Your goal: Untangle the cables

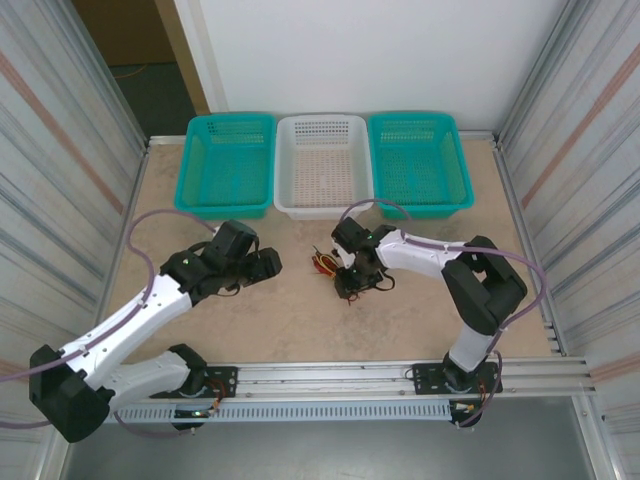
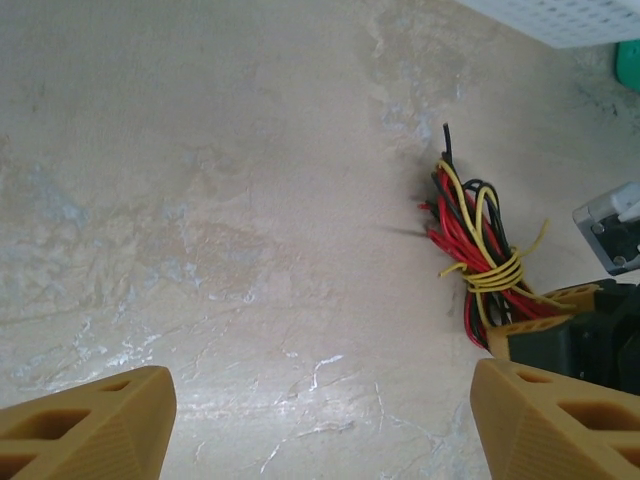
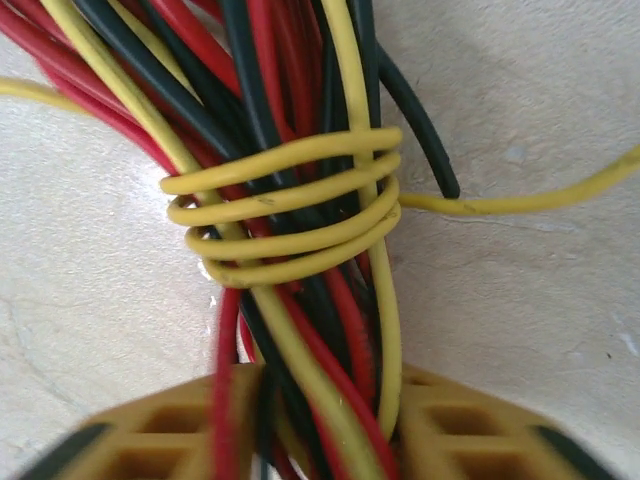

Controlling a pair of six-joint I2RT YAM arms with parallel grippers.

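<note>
The cables [image 1: 325,265] are a small bundle of red, black and yellow wires lying on the table near its middle, bound round by several turns of a yellow wire [image 3: 285,210]. My right gripper [image 1: 352,282] is down on the bundle's near end. In the right wrist view its tan fingers [image 3: 170,425] have the wires between them, and the right gripper [image 3: 315,420] is still closing on the cables [image 3: 290,110]. My left gripper [image 1: 270,264] hovers to the left of the bundle, open and holding nothing. In the left wrist view the left gripper [image 2: 320,420] frames bare table, with the cables [image 2: 468,250] to its upper right.
Three baskets stand in a row at the table's far edge: a teal one [image 1: 228,165], a white one [image 1: 322,165] and another teal one [image 1: 420,162]. Corrugated walls close in the left and right sides. A metal rail [image 1: 330,378] runs along the near edge.
</note>
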